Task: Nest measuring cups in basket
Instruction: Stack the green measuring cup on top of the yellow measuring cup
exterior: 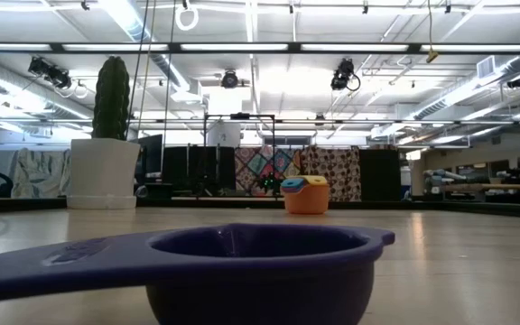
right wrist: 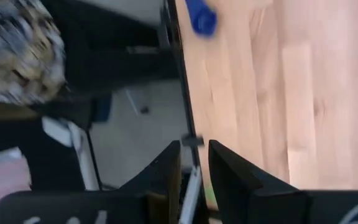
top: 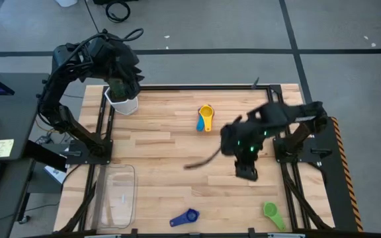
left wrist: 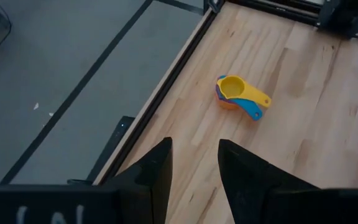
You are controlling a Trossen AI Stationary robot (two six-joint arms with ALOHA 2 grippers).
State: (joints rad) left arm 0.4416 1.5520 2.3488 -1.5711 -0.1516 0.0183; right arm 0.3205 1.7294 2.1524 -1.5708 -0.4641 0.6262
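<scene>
I see four small plastic measuring cups already stacked together near the far middle of the light wooden slatted table point(top: 177, 132): the yellow cup point(top: 206, 112) sits on top, a light blue cup point(left wrist: 251, 109) under it, then a purple cup, and an orange cup point(exterior: 306, 199) at the bottom. A dark blue scoop-shaped cup point(top: 184, 217) lies alone at the near edge, close to the low camera, and a green cup point(top: 272, 213) lies near the table's near right corner. The clear rectangular plastic basket point(top: 119, 196) rests at the near left side with no cup visible in it from above, well apart from the stack. My right gripper point(top: 247, 171) hangs over the right half of the table, between the stack and the green cup, its fingers point(right wrist: 166, 173) a narrow gap apart and holding nothing. My left gripper point(left wrist: 194, 165) waits over the far left corner above the white pot with a green cactus point(top: 122, 99), fingers slightly parted and empty.
</scene>
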